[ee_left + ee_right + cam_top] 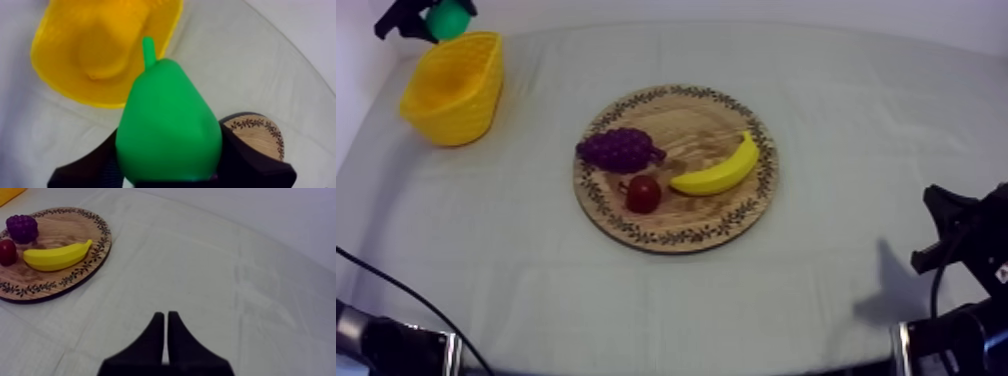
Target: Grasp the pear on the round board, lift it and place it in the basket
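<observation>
The wooden board lies mid-table, and the yellow basket stands well apart at the far left. Risk: the pear hangs near the basket's far rim, not clearly over the opening, so release here could strike the rim and send it rolling onto the cloth. The left gripper clamps the pear's base, stem forward. The right gripper rests closed and empty.

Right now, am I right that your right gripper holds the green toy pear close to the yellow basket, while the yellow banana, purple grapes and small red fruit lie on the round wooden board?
Not quite: the left gripper holds the green toy pear close to the yellow basket, as the left wrist view shows; the right gripper is shut on nothing. The rest stands.
</observation>
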{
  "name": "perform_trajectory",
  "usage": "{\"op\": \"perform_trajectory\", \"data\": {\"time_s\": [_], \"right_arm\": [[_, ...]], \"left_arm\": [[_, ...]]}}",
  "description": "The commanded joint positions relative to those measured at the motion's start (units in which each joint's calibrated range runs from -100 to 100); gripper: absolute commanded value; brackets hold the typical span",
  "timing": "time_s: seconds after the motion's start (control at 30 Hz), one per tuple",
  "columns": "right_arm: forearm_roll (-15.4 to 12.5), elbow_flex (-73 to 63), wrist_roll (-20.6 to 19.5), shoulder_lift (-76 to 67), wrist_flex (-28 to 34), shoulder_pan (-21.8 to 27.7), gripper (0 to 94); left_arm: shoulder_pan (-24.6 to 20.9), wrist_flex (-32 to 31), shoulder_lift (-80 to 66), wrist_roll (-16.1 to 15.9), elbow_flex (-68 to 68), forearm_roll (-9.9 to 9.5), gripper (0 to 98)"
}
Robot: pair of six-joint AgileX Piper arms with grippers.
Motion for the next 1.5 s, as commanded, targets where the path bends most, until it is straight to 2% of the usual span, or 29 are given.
{"op": "perform_trajectory", "data": {"time_s": [0.0,0.2,0.57,0.83,1.27,1.47], "right_arm": [[-0.01,0.0,0.04,-0.04,0.01,0.01,0.4],[-0.01,0.0,0.04,-0.04,0.01,0.01,0.4],[-0.01,0.0,0.04,-0.04,0.01,0.01,0.4],[-0.01,0.0,0.04,-0.04,0.01,0.01,0.4],[-0.01,0.0,0.04,-0.04,0.01,0.01,0.4],[-0.01,0.0,0.04,-0.04,0.01,0.01,0.4]], "left_arm": [[-3.47,-0.05,-0.14,-0.53,0.25,-0.15,35.0],[-6.02,-0.17,0.63,-1.32,0.43,-0.73,33.7],[-6.75,-2.53,8.35,-1.5,-2.04,-0.64,30.4],[-7.67,-4.16,17.05,-1.65,-6.2,0.05,35.1],[-7.65,-5.04,29.73,-2.22,-14.63,0.42,36.8],[-7.62,-6.6,32.26,-3.0,-16.3,1.85,44.7]]}}
